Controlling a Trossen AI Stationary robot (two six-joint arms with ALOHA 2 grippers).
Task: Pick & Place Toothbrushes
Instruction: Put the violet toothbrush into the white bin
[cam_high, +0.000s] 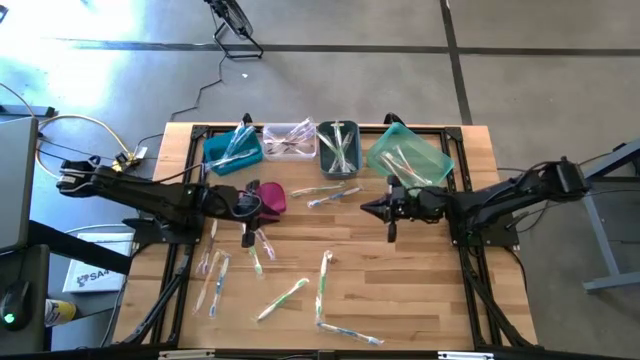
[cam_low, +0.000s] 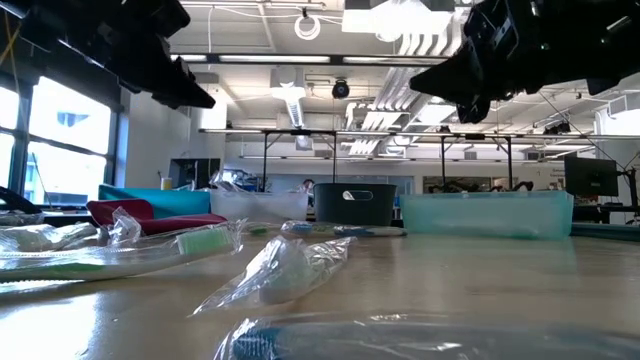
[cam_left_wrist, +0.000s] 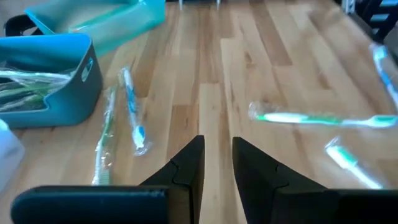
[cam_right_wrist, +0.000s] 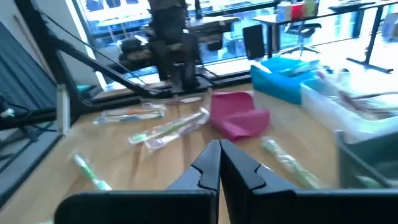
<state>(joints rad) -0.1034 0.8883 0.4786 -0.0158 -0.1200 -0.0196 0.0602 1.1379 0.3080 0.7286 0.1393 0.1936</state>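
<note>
i hold both arms over the table (cam_high: 400, 290): left pincer (cam_left_wrist: 217, 163) slightly parted and empty, right pincer (cam_right_wrist: 219, 163) clenched on nothing. risk: the crinkly wrappers on the toothbrushes (cam_high: 282, 299) may let a pinch slip.

A robotics lab or workshop in an open industrial hall. The wooden tabletop (cam_high: 400, 290) stands on a polished concrete floor (cam_high: 330, 60) with loose cables (cam_high: 75, 125) trailing beside it. Beyond the jaws, the low view shows exposed ceiling ducts (cam_low: 390, 110), strip lights (cam_low: 250, 58), large windows (cam_low: 60, 140) and rows of further workbenches with monitors (cam_low: 590, 178).
</note>
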